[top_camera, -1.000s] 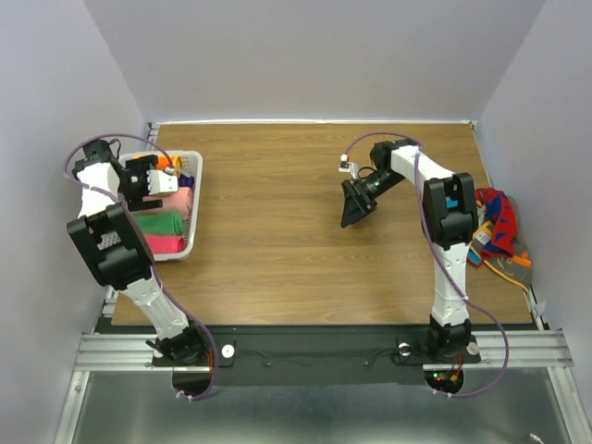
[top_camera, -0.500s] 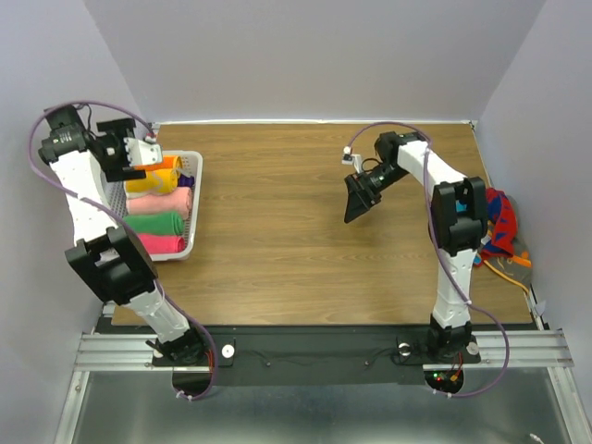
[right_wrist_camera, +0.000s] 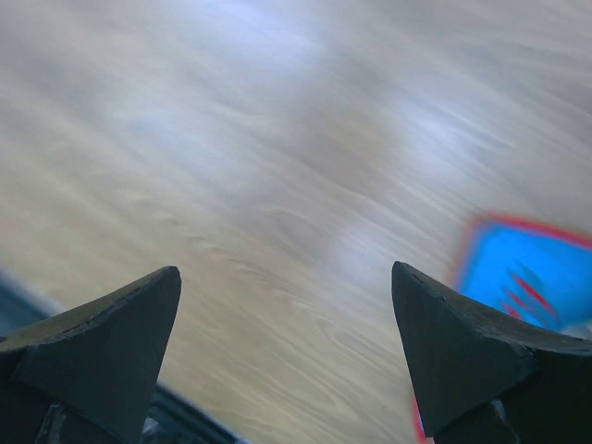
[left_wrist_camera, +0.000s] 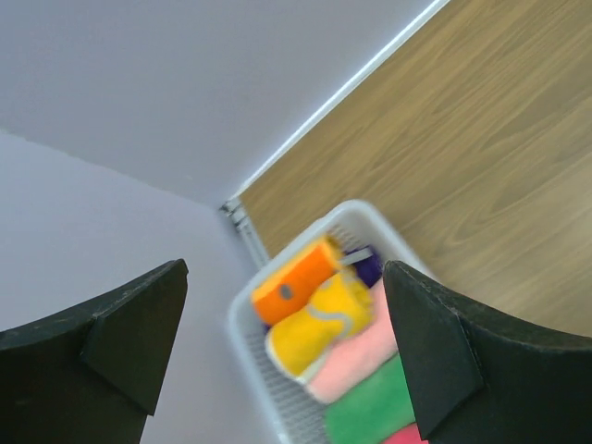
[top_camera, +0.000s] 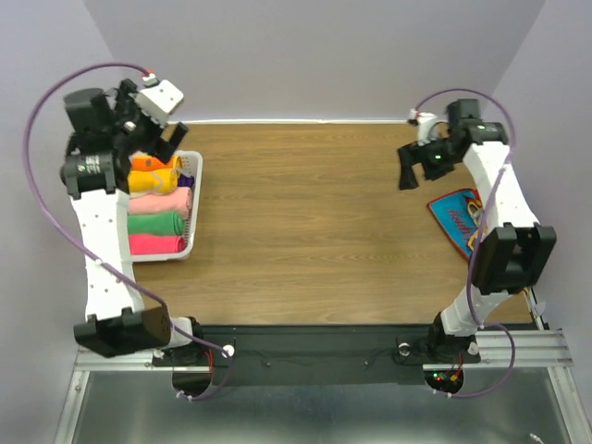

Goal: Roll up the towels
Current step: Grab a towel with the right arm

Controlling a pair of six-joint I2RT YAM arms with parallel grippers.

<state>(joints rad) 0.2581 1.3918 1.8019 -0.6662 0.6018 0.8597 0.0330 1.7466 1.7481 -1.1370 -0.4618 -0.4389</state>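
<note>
A white basket point(top_camera: 195, 199) at the table's left holds rolled towels: orange point(top_camera: 151, 163), yellow point(top_camera: 155, 180), pink point(top_camera: 157, 202), green point(top_camera: 155, 223) and magenta point(top_camera: 155, 243). My left gripper point(top_camera: 159, 139) is open and empty, raised high above the basket's far end. In the left wrist view point(left_wrist_camera: 287, 342) the basket point(left_wrist_camera: 242, 326) and the orange point(left_wrist_camera: 296, 282), yellow point(left_wrist_camera: 322, 322) and pink point(left_wrist_camera: 363, 356) rolls lie far below it. My right gripper point(top_camera: 412, 166) is open and empty, above the table at the far right. A blue towel with a red border point(top_camera: 458, 209) lies flat just right of it, blurred in the right wrist view point(right_wrist_camera: 529, 276).
A purple item point(top_camera: 185, 166) sits at the basket's far end. Grey walls close the table on the left, back and right. Bare wooden table point(top_camera: 305, 222) lies between the basket and the blue towel. The right arm's links hide what is beyond the blue towel.
My left arm has lifted up out of the basket. My right arm has swung from mid-table to the far right, and a blue towel can now be seen left of where the crumpled pile showed.
</note>
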